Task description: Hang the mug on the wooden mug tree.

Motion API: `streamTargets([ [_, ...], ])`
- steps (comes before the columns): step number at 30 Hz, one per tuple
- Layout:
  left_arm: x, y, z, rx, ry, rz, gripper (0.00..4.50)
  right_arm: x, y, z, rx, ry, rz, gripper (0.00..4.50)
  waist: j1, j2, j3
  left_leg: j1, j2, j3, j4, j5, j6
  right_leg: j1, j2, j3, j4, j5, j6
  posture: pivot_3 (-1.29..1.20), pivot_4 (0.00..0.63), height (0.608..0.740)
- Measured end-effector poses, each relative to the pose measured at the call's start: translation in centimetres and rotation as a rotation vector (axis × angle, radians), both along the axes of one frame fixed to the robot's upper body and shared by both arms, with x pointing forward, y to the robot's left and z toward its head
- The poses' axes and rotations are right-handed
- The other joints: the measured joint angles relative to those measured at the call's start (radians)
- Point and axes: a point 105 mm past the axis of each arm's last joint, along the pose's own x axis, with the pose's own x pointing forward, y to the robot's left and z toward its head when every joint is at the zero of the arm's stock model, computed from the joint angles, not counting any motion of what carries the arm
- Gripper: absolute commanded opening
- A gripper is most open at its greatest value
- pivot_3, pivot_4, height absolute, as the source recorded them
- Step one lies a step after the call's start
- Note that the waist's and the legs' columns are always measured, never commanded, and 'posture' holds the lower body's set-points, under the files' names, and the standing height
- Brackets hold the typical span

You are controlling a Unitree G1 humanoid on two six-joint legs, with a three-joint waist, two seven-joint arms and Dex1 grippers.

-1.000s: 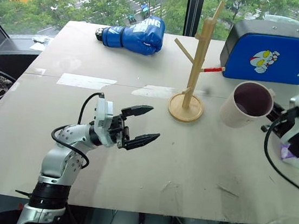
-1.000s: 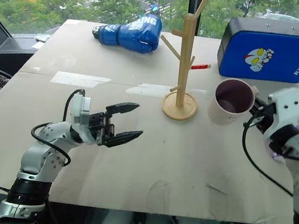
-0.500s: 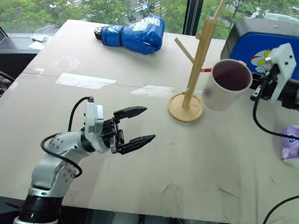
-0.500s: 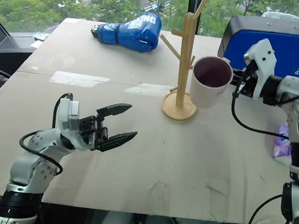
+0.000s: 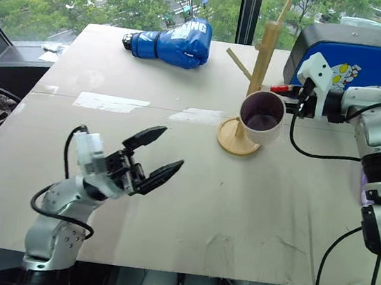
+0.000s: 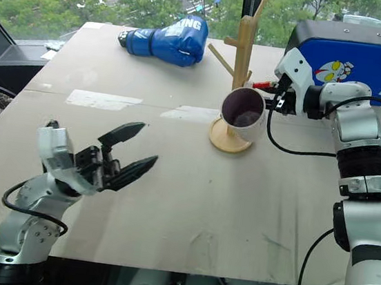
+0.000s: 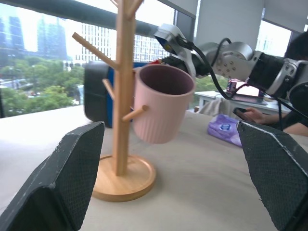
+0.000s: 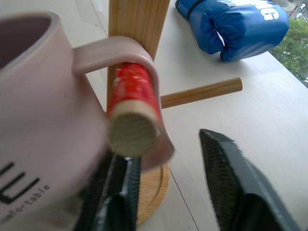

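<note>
The cream mug (image 5: 261, 118) with its dark maroon inside hangs upright beside the pole of the wooden mug tree (image 5: 263, 53). Its handle (image 8: 144, 86) is looped over a red-tipped peg (image 8: 132, 113). My right gripper (image 5: 292, 99) is just to the right of the mug at the handle. Its fingers (image 8: 231, 187) stand apart on either side of the handle, open. My left gripper (image 5: 169, 147) hovers open and empty over the near left of the table, pointing toward the tree.
A blue boxing glove (image 5: 171, 43) lies at the table's far edge, left of the tree. A blue pad (image 5: 375, 57) stands behind my right arm. A purple tissue pack (image 7: 224, 131) lies on the table's right side. A person's hand (image 7: 252, 114) shows beyond it.
My right gripper carried the mug leftward to the tree, set its handle over the red-tipped peg, and its fingers have come apart. My left arm drew back a little and tilted upward.
</note>
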Motion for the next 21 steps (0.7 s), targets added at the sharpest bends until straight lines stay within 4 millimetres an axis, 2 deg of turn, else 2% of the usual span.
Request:
streamTargets([
  [2, -0.2, 0.1, 0.0, -0.006, -0.008, -0.005, 4.5, -0.3, -1.2, 0.3, 0.007, -0.015, -0.025, 3.55, 0.002, 0.0, 0.0, 0.0, 0.0, -0.001, 0.0, 0.0, 0.0, 0.0, 0.0, -0.001, 0.0, 0.0, 0.0, 0.0, 0.15, 0.733],
  [5, -0.4, 0.2, -0.2, -0.007, -0.003, -0.006, 4.5, -1.2, -3.9, 0.3, 0.025, -0.029, -0.088, 3.55, 0.006, 0.0, 0.0, -0.001, 0.0, -0.001, 0.0, 0.0, 0.0, 0.0, -0.001, -0.002, 0.0, 0.0, 0.0, 0.0, 0.15, 0.733],
  [6, -0.4, 0.2, -0.4, -0.007, 0.008, -0.006, 4.5, -1.9, -5.4, 0.1, 0.037, -0.031, -0.127, 3.55, 0.009, 0.0, 0.0, -0.001, 0.0, -0.002, 0.0, 0.0, 0.0, 0.0, -0.001, -0.002, 0.0, 0.0, 0.0, 0.0, 0.15, 0.733],
  [8, -0.5, 0.2, -0.9, -0.003, 0.033, -0.001, 4.5, -2.8, -6.9, -0.4, 0.056, -0.023, -0.177, 3.55, 0.006, 0.0, 0.0, -0.001, 0.0, -0.001, 0.0, 0.0, 0.0, 0.0, -0.001, -0.002, 0.0, 0.0, 0.0, 0.0, 0.15, 0.733],
  [11, -0.3, 0.2, -2.1, 0.035, 0.09, 0.024, 4.5, -5.7, -9.3, -1.7, 0.09, -0.006, -0.26, 3.55, 0.005, 0.0, 0.0, 0.0, 0.0, -0.001, -0.001, 0.0, 0.0, 0.0, 0.0, -0.002, 0.0, 0.0, 0.0, 0.0, 0.15, 0.733],
  [13, -0.1, 0.3, -2.9, 0.065, 0.128, 0.053, 4.5, -8.8, -10.7, -3.6, 0.107, 0.023, -0.308, 3.55, 0.011, 0.0, 0.0, 0.0, 0.0, -0.003, -0.002, 0.0, 0.0, 0.001, 0.0, -0.002, -0.001, 0.0, 0.001, 0.0, 0.15, 0.733],
  [14, 0.0, 0.5, -3.4, 0.083, 0.155, 0.079, 4.5, -10.6, -11.0, -5.3, 0.113, 0.068, -0.325, 3.55, 0.015, 0.0, 0.0, 0.0, 0.0, -0.002, -0.002, 0.0, 0.0, 0.001, 0.0, -0.003, -0.001, -0.001, 0.002, 0.0, 0.15, 0.733],
  [19, 1.4, 1.1, -5.6, 0.187, 0.216, 0.19, 4.5, -16.1, -11.3, -9.5, 0.172, 0.137, -0.462, 3.55, 0.014, 0.001, 0.0, 0.003, 0.0, -0.002, -0.003, 0.0, 0.0, 0.002, 0.001, -0.001, 0.001, -0.002, 0.003, 0.0, 0.15, 0.733],
  [21, 1.7, 1.5, -6.3, 0.208, 0.249, 0.202, 4.5, -17.5, -11.2, -11.3, 0.168, 0.18, -0.512, 3.55, 0.008, 0.0, 0.0, 0.004, 0.0, -0.002, -0.002, 0.0, 0.0, 0.002, 0.001, 0.0, 0.001, -0.003, 0.005, 0.0, 0.15, 0.733],
])
